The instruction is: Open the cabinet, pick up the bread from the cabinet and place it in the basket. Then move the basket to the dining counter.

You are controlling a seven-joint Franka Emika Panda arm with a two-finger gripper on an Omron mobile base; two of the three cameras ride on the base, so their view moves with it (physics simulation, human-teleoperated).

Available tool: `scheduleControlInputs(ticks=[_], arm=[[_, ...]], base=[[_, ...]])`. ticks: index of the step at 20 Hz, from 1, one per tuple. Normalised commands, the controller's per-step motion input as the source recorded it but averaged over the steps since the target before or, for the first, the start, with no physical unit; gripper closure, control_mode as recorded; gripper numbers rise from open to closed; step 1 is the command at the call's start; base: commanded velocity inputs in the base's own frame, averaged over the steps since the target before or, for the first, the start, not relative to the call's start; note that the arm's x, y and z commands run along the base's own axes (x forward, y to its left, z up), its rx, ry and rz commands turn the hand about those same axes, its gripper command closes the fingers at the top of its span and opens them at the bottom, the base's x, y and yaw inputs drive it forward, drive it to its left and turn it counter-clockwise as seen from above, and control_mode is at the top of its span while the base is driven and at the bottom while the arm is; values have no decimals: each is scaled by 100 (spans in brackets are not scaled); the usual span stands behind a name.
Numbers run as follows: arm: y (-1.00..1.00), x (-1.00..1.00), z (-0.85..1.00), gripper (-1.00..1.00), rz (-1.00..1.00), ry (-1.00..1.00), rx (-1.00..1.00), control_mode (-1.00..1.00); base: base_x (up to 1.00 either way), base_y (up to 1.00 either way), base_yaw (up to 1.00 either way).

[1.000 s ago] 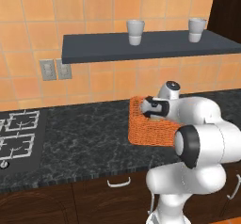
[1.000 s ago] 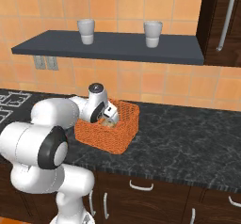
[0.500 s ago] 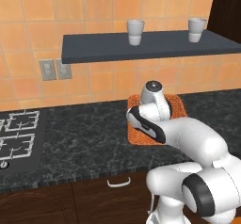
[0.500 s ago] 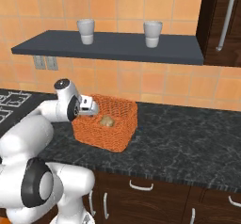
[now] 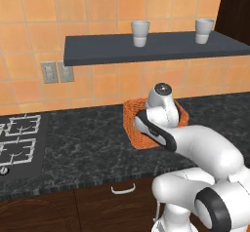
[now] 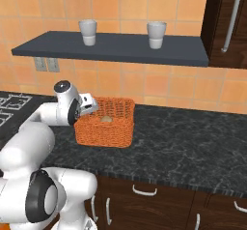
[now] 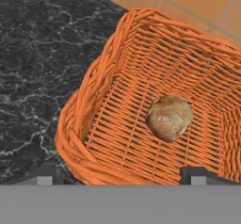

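Straddling the near wall of the basket [image 7: 84,124], the gripper [image 7: 124,176] hung spread and empty; the bread [image 7: 169,117] lay inside that basket. Gripping that wall deep and squarely would probably keep it level.

No readable text anywhere.

You will find no letters, numbers, labels or brand marks here: the two white cups [image 6: 88,32] on the shelf [image 6: 111,48] are plain, the wall plates [image 5: 57,72] under that shelf are blank, and the basket [image 7: 141,100] below the shelf carries no tag.
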Motion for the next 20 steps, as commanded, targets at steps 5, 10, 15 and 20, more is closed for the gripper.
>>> scheduleControlInputs(ticks=[5, 10, 15, 20], arm=[[7, 0, 39, -100, 27, 1, -8, -100], [49, -4, 3, -100, 13, 6, -9, -100], [16, 0, -8, -100, 0, 1, -14, -100], [-22, -1, -34, -100, 0, 4, -12, -100]], base=[[0, 0, 0], [0, 0, 0], [0, 0, 0], [0, 0, 0]])
